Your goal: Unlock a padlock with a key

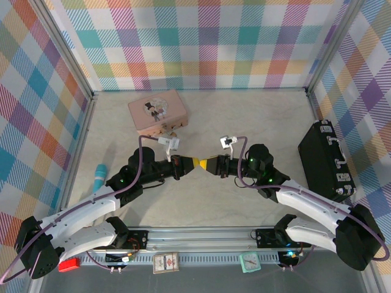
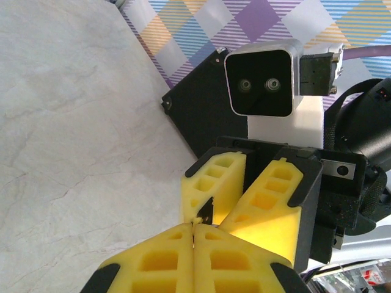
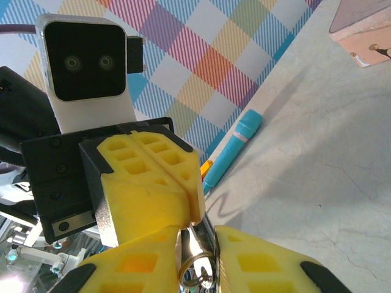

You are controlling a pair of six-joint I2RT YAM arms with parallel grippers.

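Yellow fingers meet tip to tip above the middle of the pale marbled table [image 1: 244, 122]. In the top view the left gripper [image 1: 195, 163] points toward 3 o'clock and the right gripper [image 1: 206, 163] toward 9 o'clock, tips all but touching.

The left gripper's fingers are pressed flat together. In the right wrist view the key [image 3: 198, 245], a thin silver strip with a small ring at its end, comes out of that closed tip at 6 o'clock. It runs down into the gap between the right gripper's own fingers, so the left gripper pinches one end of the key.

The right gripper's jaws stand narrowly apart, a slim V in the left wrist view, with the key's ringed end in the gap. Whether its pads press the metal I cannot tell.

From the meeting point, the pink illustrated tin box [image 1: 157, 110] lies near at 11 o'clock. The black hard case [image 1: 324, 159] lies at 3 o'clock and the teal marker [image 1: 99, 177] at 9 o'clock, both well apart. A small tan bit [image 1: 172, 129] sits at the box's near edge, too small to tell whether it is the padlock.
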